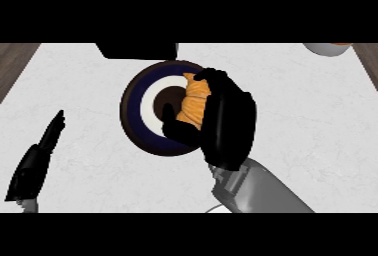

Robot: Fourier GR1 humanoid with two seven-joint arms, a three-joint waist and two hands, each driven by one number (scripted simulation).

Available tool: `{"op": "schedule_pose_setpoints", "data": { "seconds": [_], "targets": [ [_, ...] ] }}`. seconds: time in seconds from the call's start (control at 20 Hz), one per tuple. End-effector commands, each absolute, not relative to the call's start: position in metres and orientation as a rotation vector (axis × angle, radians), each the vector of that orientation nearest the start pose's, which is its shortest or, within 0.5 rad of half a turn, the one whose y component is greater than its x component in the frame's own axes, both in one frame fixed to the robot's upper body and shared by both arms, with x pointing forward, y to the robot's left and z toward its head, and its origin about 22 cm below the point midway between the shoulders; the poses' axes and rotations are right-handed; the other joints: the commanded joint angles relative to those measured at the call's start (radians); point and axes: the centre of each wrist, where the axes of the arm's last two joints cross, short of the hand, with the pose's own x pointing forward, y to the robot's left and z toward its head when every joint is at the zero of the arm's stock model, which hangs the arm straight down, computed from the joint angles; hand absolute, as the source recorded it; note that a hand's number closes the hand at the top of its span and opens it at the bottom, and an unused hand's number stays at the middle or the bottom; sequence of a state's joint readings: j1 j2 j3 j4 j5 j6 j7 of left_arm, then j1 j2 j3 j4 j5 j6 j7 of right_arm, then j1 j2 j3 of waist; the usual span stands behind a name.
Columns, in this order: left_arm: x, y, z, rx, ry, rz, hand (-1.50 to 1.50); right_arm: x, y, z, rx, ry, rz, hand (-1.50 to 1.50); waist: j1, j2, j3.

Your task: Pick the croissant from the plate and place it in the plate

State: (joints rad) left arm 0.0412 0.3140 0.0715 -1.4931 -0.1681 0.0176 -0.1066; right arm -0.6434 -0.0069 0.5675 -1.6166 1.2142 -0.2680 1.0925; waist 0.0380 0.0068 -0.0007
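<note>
My right hand (229, 120) is curled round the croissant (193, 102) on the plate (131, 114); gripped off-centre, it could slip as I lift.

Counter top (310, 125): white stone-look surface with faint grey veining, taking up nearly the whole view and lying evenly lit.
Wood-grain strip, left (13, 62): brown, running along the counter's upper left edge (whether floor or cabinet cannot be told).
Wood-grain strip, right (368, 54): the same brown, showing at the upper right corner.
Dark block (136, 50): black, sitting at the counter's far edge, cut off above.
White bowl (323, 49): standing at the far right, only its lower rim showing.
</note>
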Motion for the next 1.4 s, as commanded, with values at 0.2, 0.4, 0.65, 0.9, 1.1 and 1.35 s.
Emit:
{"op": "schedule_pose_setpoints", "data": {
  "seconds": [0.2,0.4,0.65,0.9,1.1,1.35],
  "targets": [
    [0.231,0.329,-0.003,0.454,-1.543,-0.343,0.0,0.322,-0.009,0.133,-0.983,-1.461,0.375,1.5,0.007,0.003,0.0],
    [0.222,0.325,-0.01,0.412,-1.544,-0.33,0.0,0.347,-0.011,0.139,-0.852,-1.469,0.331,1.5,0.038,0.009,0.0],
    [0.236,0.316,0.005,0.416,-1.543,-0.348,0.0,0.355,-0.023,0.092,-0.864,-1.359,0.167,-1.5,0.03,0.007,0.001],
    [0.227,0.314,-0.001,0.407,-1.553,-0.356,0.0,0.368,-0.011,0.095,-0.86,-1.456,0.094,-1.5,0.049,0.009,0.001],
    [0.231,0.329,-0.005,0.435,-1.527,-0.327,0.0,0.362,-0.014,0.095,-0.818,-1.591,-0.105,-1.5,0.013,0.003,0.001],
    [0.222,0.335,-0.005,0.449,-1.506,-0.319,0.0,0.363,-0.029,0.088,-0.802,-1.587,-0.333,-1.5,-0.013,-0.007,0.001]
  ]
}}
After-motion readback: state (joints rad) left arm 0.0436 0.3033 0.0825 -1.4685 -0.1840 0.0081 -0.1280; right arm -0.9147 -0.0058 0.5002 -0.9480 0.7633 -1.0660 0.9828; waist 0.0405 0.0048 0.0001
